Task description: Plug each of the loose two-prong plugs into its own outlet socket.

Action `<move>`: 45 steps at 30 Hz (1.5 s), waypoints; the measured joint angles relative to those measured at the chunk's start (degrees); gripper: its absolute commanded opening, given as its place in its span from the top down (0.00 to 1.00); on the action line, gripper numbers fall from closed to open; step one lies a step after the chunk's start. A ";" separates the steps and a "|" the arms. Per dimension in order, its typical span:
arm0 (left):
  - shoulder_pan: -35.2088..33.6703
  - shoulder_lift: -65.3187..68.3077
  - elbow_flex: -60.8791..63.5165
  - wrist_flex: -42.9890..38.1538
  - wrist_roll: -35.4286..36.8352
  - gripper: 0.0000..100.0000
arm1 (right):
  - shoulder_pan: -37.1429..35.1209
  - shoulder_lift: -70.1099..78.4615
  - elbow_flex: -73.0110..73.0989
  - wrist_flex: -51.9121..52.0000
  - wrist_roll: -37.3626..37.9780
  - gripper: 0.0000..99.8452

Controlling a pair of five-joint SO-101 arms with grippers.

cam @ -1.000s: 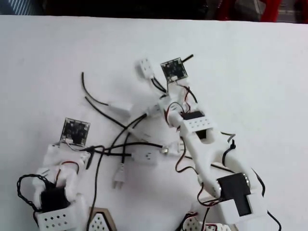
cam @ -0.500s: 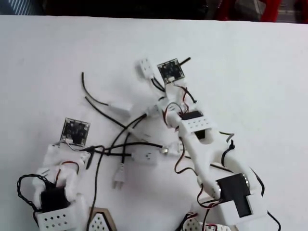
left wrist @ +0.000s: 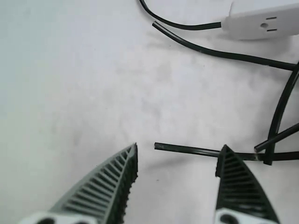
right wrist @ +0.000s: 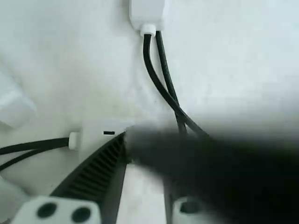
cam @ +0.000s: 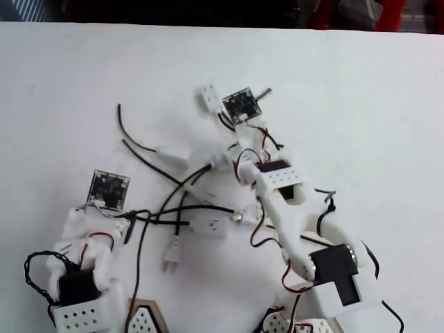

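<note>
Tabletop (cam: pixel 374 104): white, strewn with black cables (left wrist: pixel 233 55).
Loose plug (cam: pixel 171 255): lies flat in the lower centre of the high view, prongs toward the bottom edge, apart from both hands and in no socket.
Centre socket (cam: pixel 210 225): just up and right of the loose plug, slots facing up.
Upper socket (cam: pixel 210 99): upper centre, black cables trailing from it, just left of the right arm's camera board (cam: pixel 241 105).
Left hand (left wrist: pixel 180 156): lower left of the high view, spread wide, holding nothing; a cable end (left wrist: pixel 161 146) lies between its fingertips.
Right hand (right wrist: pixel 127 137): upper centre, near the upper socket; I cannot tell whether it is spread or closed.
</note>
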 measured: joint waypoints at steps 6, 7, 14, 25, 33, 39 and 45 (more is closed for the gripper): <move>0.00 0.00 0.00 0.00 0.00 0.73 | -0.09 0.18 0.00 0.35 1.14 0.98; 0.00 0.00 0.00 0.00 0.00 0.73 | -0.09 0.18 0.00 0.35 1.14 0.98; 0.00 0.00 0.00 0.00 0.00 0.73 | -0.09 3.43 -1.41 0.35 1.32 0.98; 0.00 0.00 0.97 0.00 0.00 0.73 | -0.09 -9.14 -2.90 12.31 1.41 0.98; 0.00 0.00 0.97 0.00 0.00 0.73 | 3.43 -26.29 -2.90 16.18 1.49 0.98; 0.00 0.00 0.97 0.00 0.00 0.73 | 7.21 -27.96 -5.19 12.48 -6.95 0.98; 0.00 0.00 0.97 0.00 0.00 0.73 | 11.87 -20.04 -12.57 3.87 -23.38 0.98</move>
